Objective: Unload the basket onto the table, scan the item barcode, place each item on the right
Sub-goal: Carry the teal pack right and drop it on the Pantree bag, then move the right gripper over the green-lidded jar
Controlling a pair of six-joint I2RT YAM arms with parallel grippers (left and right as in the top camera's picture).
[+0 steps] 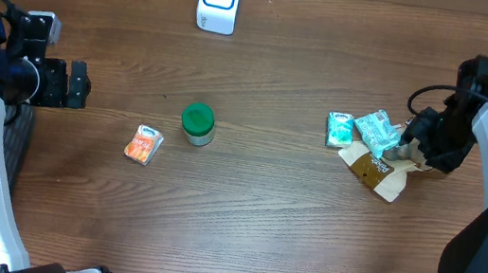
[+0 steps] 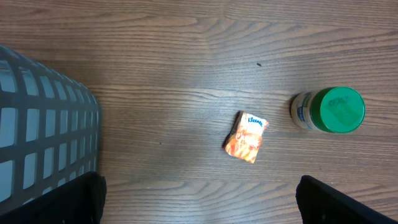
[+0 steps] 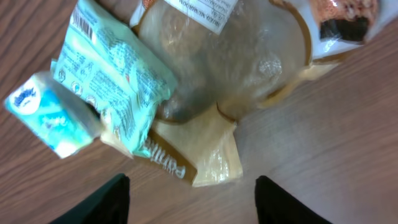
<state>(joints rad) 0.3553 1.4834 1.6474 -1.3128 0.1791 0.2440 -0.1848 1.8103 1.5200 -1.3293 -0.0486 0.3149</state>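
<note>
Mint-green packet point(image 3: 118, 81), barcode showing, lies just ahead-left of the right gripper point(image 3: 193, 186), the nearer one, long axis diagonal, overlapping the brown pouch point(image 3: 217, 68); jaws stand apart, holding nothing.

The right wrist view cuts the clear pouch point(image 3: 249, 62) at the top; the left wrist view cuts the grey basket point(image 2: 37, 124) at the side. Overhead, print on the orange packet point(image 1: 142, 143) is unreadable.
</note>
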